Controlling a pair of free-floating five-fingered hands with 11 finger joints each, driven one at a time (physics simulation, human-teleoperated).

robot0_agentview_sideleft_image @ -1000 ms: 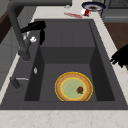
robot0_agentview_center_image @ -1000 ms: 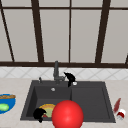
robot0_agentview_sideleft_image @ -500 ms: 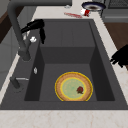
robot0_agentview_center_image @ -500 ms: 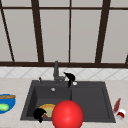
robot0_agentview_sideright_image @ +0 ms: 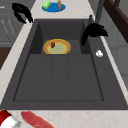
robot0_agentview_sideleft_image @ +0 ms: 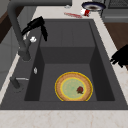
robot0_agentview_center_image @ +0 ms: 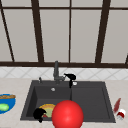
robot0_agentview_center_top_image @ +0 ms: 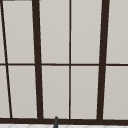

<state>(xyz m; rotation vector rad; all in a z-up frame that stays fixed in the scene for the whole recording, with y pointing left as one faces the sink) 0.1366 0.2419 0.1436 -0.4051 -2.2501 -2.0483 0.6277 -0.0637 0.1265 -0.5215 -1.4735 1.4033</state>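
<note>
My right hand (robot0_agentview_center_image: 70,77) hovers over the back rim of the dark sink (robot0_agentview_center_image: 105,100), just right of the faucet (robot0_agentview_center_image: 56,71), fingers hanging relaxed and holding nothing. It also appears in the left side view (robot0_agentview_sideleft_image: 37,24) and right side view (robot0_agentview_sideright_image: 94,31). My left hand (robot0_agentview_center_image: 39,114) floats at the sink's front left edge, fingers drooping loosely, empty (robot0_agentview_sideleft_image: 121,56) (robot0_agentview_sideright_image: 22,11). A yellow plate (robot0_agentview_sideleft_image: 73,86) with a green centre and a small red bit lies in the left basin (robot0_agentview_sideright_image: 57,46) (robot0_agentview_center_image: 47,108). A big red ball (robot0_agentview_center_image: 67,115) sits in the front view's foreground.
A blue dish (robot0_agentview_center_image: 5,103) with a green item and a brown one stands on the left counter (robot0_agentview_sideright_image: 53,6). On the right counter lie a red strip (robot0_agentview_center_image: 116,105) and a red-white can (robot0_agentview_center_image: 121,113). A small white object (robot0_agentview_sideleft_image: 32,39) rests on the sink's back ledge.
</note>
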